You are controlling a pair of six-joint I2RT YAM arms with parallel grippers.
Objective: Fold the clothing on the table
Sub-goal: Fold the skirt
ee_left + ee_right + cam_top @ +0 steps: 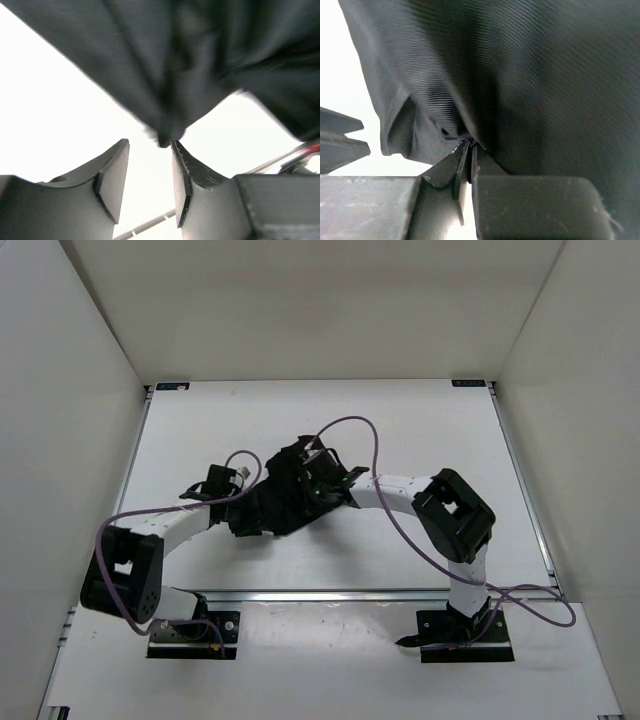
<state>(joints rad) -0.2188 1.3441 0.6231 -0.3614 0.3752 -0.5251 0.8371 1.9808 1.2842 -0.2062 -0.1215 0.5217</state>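
Note:
The black clothing (285, 498) lies bunched in a heap in the middle of the white table (420, 430). My right gripper (314, 483) reaches into the heap from the right. In the right wrist view it (468, 146) is shut on a pinched fold of the clothing (520, 75), which hangs over the fingers. My left gripper (234, 502) sits at the heap's left edge. In the left wrist view it (150, 145) is open, with bare table between the fingers. A corner of the clothing (167, 135) hangs just past the right fingertip.
White walls enclose the table on three sides. A metal rail (350, 593) runs along the near edge in front of the arm bases. Purple cables (350, 422) loop over both arms, one arching above the clothing.

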